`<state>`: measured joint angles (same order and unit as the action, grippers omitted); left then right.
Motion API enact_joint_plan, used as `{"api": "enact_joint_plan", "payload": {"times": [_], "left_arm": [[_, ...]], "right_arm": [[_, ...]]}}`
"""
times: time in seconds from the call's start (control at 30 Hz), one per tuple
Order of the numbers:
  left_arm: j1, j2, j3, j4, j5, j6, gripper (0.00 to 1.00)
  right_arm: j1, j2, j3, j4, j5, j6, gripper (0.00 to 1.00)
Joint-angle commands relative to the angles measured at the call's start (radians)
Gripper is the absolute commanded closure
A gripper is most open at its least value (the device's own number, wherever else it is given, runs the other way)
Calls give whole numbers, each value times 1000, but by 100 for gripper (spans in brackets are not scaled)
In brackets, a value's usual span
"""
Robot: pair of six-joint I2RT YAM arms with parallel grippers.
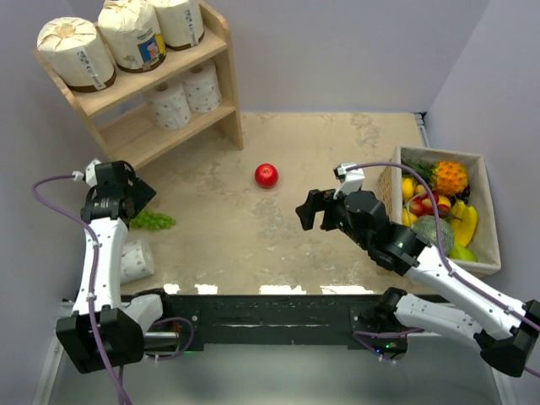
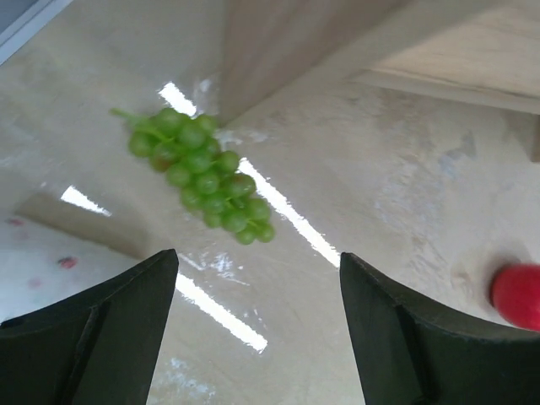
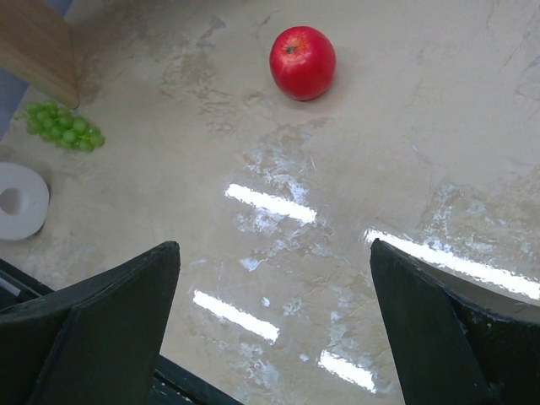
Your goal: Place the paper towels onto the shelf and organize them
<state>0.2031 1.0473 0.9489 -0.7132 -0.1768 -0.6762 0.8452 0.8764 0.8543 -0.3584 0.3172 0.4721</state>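
Paper towels (image 1: 131, 34), three cream-wrapped, two bare white, sit on the shelf (image 1: 229, 110); left pincer (image 2: 257, 257) and right pincer (image 3: 274, 245) gape.

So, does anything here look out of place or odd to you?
Yes. One bare white roll lies on the table beside the left arm, not on the shelf with the other rolls. Green grapes and a red apple also sit loose on the table, outside the fruit box.
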Motion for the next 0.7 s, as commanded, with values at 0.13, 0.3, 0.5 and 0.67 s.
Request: {"api": "enact_joint_plan", "payload": {"times": [0.13,0.3,0.5,0.67], "left_arm": [[39,-119,45,-216,-507,-311,19],[55,-141,-22,-299,-631,-481,19],[79,-93,-36,-330,-687,-586,18],[81,-14,-61,-434,-763,-692,13]], "right_arm": [[0,30,3,59,-66,10,1],[0,67,20,59,-98,13,2],[0,119,23,84,-161,29,2],[0,139,17,96,-190,37,2]]}}
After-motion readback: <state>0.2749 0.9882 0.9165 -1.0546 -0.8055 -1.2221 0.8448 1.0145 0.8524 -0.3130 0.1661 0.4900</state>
